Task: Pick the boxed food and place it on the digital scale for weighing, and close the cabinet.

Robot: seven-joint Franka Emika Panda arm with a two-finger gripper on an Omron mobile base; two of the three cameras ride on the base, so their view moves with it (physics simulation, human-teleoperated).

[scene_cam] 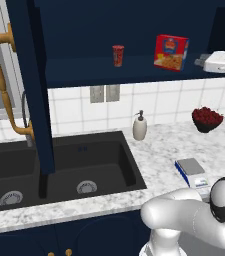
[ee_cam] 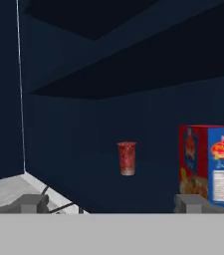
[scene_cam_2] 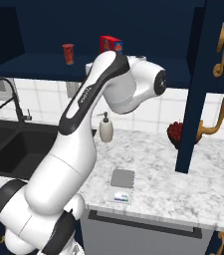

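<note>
One boxed food (scene_cam: 171, 52) and one red cup (scene_cam: 118, 55) on the cabinet (scene_cam: 134, 70) shelf; jaws spread open.

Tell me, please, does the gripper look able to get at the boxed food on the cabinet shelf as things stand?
Probably yes. The cabinet stands open, and the boxed food stands upright on its shelf with bare shelf between it and the red cup. The gripper is open and level with the shelf, the box off to one side.

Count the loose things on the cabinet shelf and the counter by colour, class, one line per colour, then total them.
Red: 3, boxed food, cup, bowl of red fruit
White: 1, soap dispenser
Grey-topped: 1, digital scale
Total: 5
</note>
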